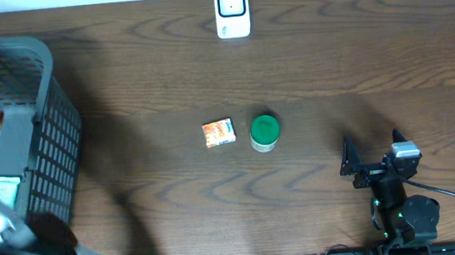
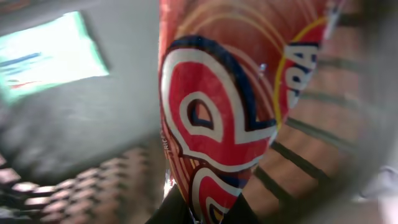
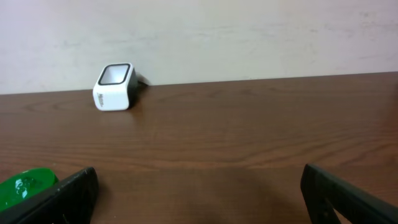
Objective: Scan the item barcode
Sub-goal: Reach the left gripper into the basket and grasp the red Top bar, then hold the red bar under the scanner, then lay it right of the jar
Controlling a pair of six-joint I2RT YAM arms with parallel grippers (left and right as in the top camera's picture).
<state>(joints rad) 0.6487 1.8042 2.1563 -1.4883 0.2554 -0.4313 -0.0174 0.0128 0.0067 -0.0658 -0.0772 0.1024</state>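
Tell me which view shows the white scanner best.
Right wrist: the white scanner sits unobstructed, its side and dark window both visible. Overhead shows the scanner only from above, small. Left wrist misses it entirely.

Grey slatted basket [image 1: 55,148] at table's [image 1: 147,76] left end, pale teal packet [image 1: 2,190] inside. Mid-table, small orange box [image 1: 219,132] just beside green-lidded tub [image 1: 265,131].

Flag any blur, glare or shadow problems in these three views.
Left wrist: red snack packet fills the frame, too close and soft; basket mesh behind it is smeared. Overhead: sharp except for the motion-blurred left arm, evenly lit, soft shadows on the table. Right wrist: crisp, scanner in focus, no glare.
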